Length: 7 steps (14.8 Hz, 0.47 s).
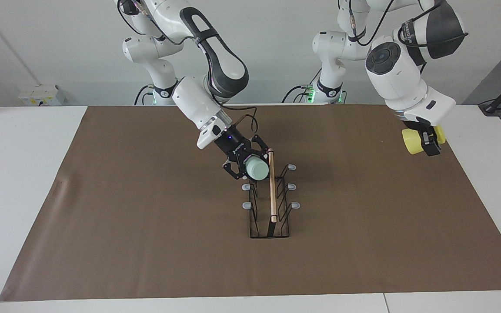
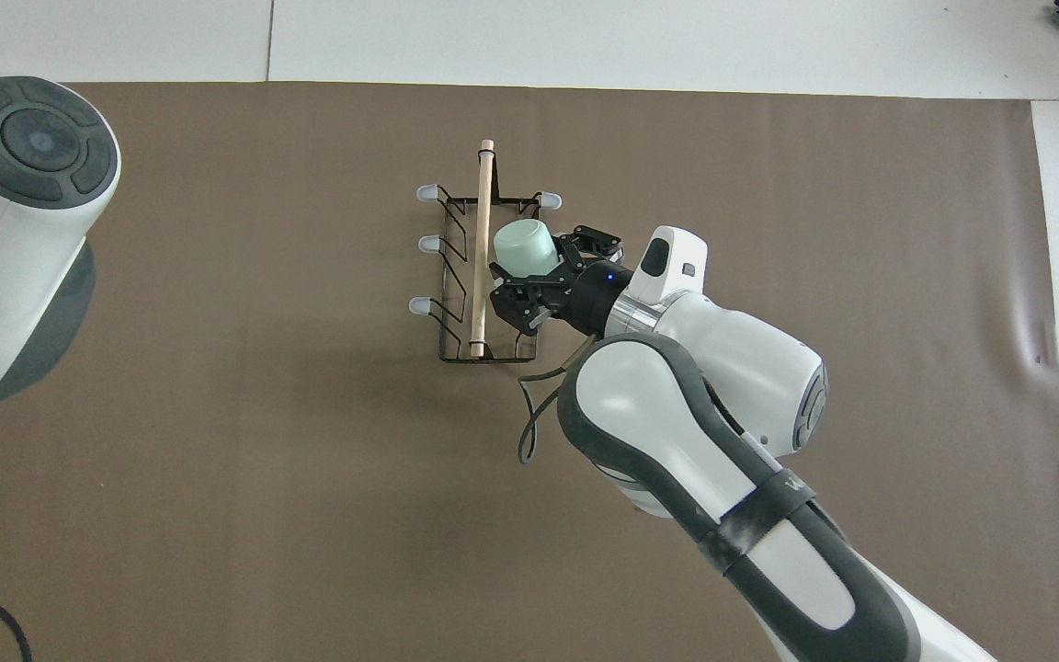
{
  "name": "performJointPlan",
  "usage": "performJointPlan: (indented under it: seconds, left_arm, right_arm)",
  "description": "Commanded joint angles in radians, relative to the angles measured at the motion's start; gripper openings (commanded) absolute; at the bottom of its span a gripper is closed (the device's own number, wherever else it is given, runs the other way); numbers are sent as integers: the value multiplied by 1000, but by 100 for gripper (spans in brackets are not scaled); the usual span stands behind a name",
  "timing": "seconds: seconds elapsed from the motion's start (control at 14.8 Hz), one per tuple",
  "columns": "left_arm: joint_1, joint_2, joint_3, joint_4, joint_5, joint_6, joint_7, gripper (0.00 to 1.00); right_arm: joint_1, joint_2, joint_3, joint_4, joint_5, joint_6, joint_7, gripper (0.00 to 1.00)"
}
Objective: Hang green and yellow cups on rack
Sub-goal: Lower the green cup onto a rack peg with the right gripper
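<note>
**Green cup closing on a peg, yellow cup waiting aloft**

The right gripper is clamping the green cup, tipped on its side, and holding it against the rack at the peg row on the right arm's side, just beside the wooden rod. The left gripper is hanging closed on the yellow cup over the mat's edge at the left arm's end, waiting. If the cup's mouth is missing the grey peg tip, releasing could be dropping it through the wire frame, or pushing could be shifting the light rack. Both cups are looking empty, though neither opening is facing the cameras
</note>
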<state>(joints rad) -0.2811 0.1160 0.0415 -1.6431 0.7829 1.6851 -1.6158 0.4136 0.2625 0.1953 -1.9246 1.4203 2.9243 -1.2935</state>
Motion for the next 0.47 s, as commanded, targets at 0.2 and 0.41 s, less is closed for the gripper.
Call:
performJointPlan:
  seconds: [0.2,0.41]
  left_arm:
    - [-4,-7,-2,-23,22,1,-15,0]
    - [-6,-7,-2,-23,22,1,-15,0]
  right_arm:
    - [2,-51,0,-94,357,13,-345,0]
    - [2,-45,0,-114,653,12,-674,0]
